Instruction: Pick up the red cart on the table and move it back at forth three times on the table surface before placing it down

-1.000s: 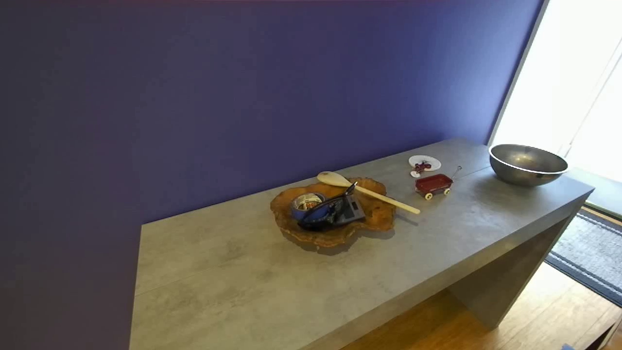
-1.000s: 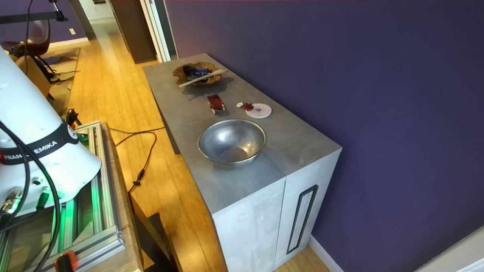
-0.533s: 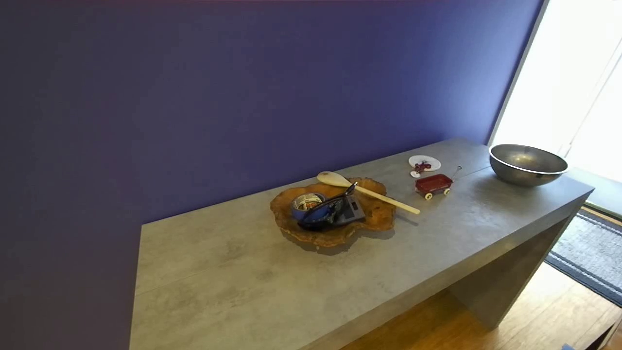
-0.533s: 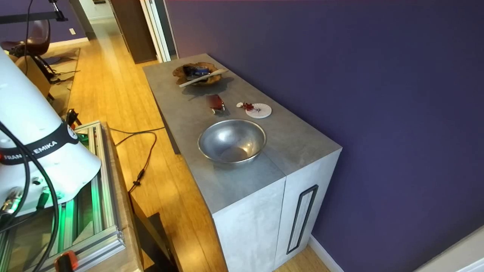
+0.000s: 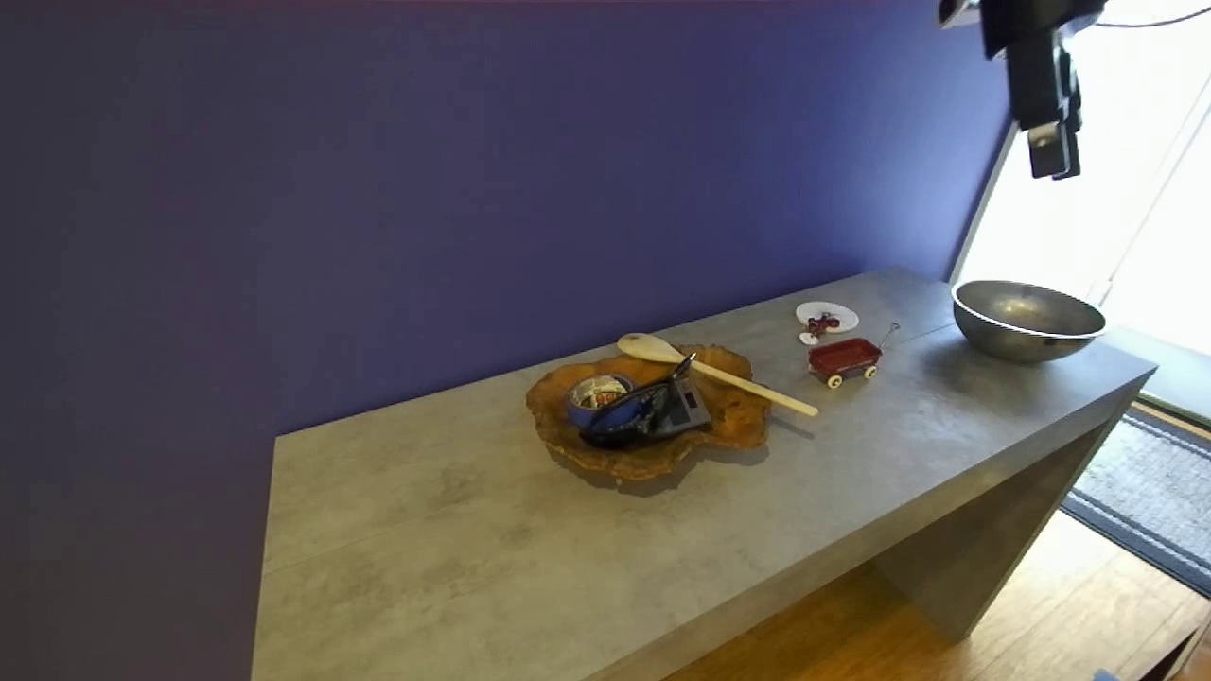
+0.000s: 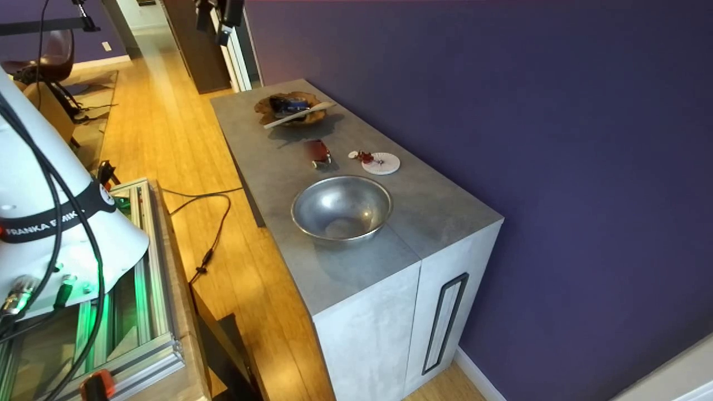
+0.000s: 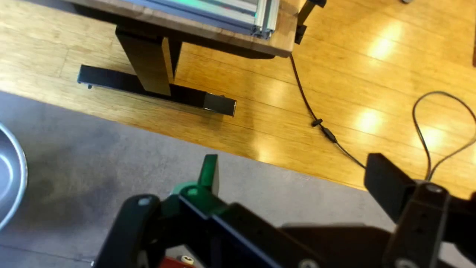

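The black two-finger gripper [image 7: 293, 169] has its fingers wide apart and empty, well above the grey concrete-look table [image 5: 454, 549], where the boxy red toy cart [image 5: 845, 357] on cream wheels [image 5: 834, 382] stands between the brown wooden tray [image 5: 733, 426] and the steel bowl [image 5: 1017, 344]. I think the cart could roll away if one finger touches it first, and its back-and-forth travel could strike the bowl or the pale wooden spoon [image 5: 728, 377]. The black band [image 6: 34, 225] of the white arm [image 6: 120, 242] reads "FRANKA" and, partly behind cables [image 6: 101, 281], "EMIK".
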